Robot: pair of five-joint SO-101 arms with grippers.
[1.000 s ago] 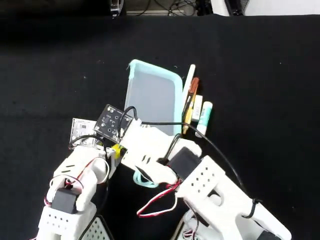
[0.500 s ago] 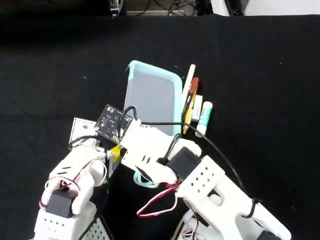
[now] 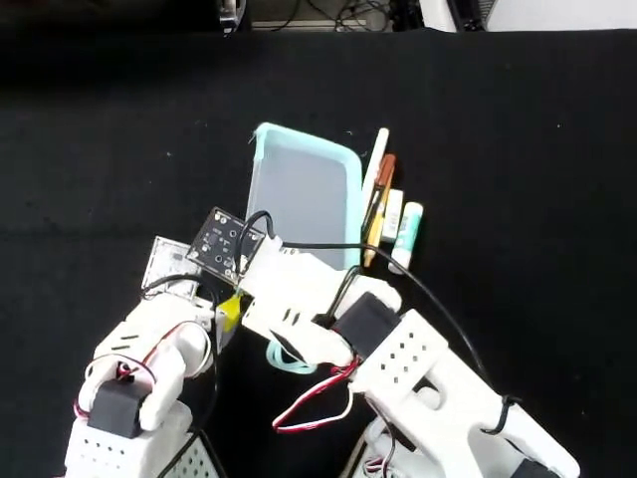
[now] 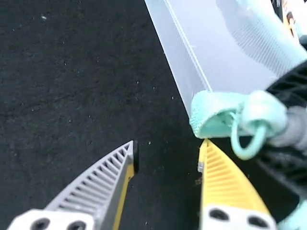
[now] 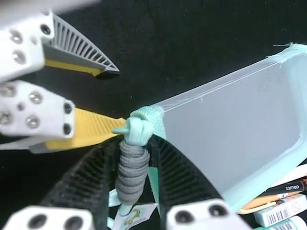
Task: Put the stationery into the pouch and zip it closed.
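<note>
Pouch (image 3: 304, 199) first: it lies flat on the black table (image 3: 518, 149) just ahead of both my arms, with its long axis running near to far and leaning slightly to the right at the far end. Its near-left corner points back at me. My right gripper (image 5: 135, 143) is at that corner, its black jaws closed on the grey ribbed zipper pull (image 5: 132, 165), which hangs off the mint corner tab (image 5: 148, 120). My left gripper (image 4: 168, 153) sits just to the left of the same corner. Its jaws are spread wide with nothing between them, and the yellow one is right against the tab, though I cannot tell whether it actually touches. The stationery (image 3: 388, 214), pens, a pencil and a glue stick, lies outside the pouch in a bundle close along its right long edge, parallel to it, with the tips pointing far. I judge that nothing is packed yet. The stationery is on the far side of the pouch from my free left hand, so my right arm is the nearer one to it. I cannot tell how far the zip stands open.
</note>
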